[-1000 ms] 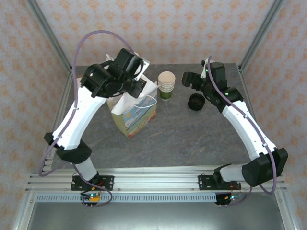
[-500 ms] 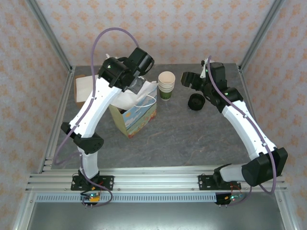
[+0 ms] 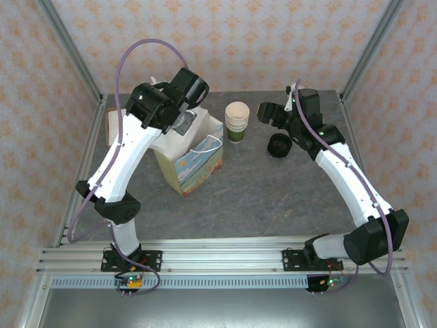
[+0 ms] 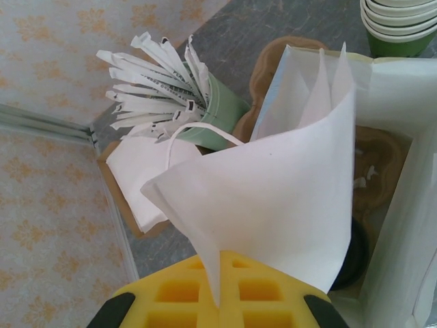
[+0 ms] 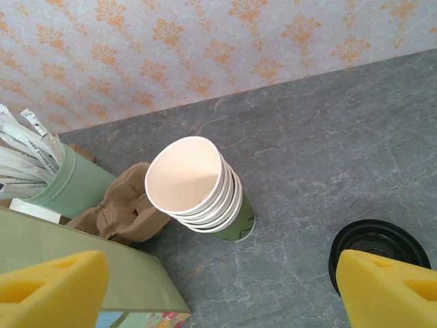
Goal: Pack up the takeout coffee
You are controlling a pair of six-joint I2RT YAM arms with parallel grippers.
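Note:
My left gripper [image 4: 223, 275] [image 3: 184, 125] is shut on a white paper napkin [image 4: 273, 205], pinched between its yellow pads [image 4: 177, 290] and held over the mouth of the open paper bag [image 3: 200, 169] [image 4: 403, 225]. Inside the bag, a brown cup carrier [image 4: 379, 164] shows beside the napkin, and a dark rounded edge [image 4: 354, 256] peeks out under it. I cannot make out the takeout coffee itself. My right gripper [image 5: 218, 294] [image 3: 270, 113] hangs open above bare table, between the stack of lidless cups [image 5: 198, 188] [image 3: 237, 121] and the black lids [image 5: 379, 242] [image 3: 280, 145].
A green holder of paper sticks [image 4: 215, 106] [image 5: 68, 184] and brown cup carriers [image 5: 119, 208] stand behind the bag. A box of white napkins [image 4: 136, 174] [image 3: 113, 126] sits at the far left by the frame post. The table in front of the bag is bare.
The left arm has shifted and turned its wrist while carrying the napkin above the bag mouth. The right arm has not moved.

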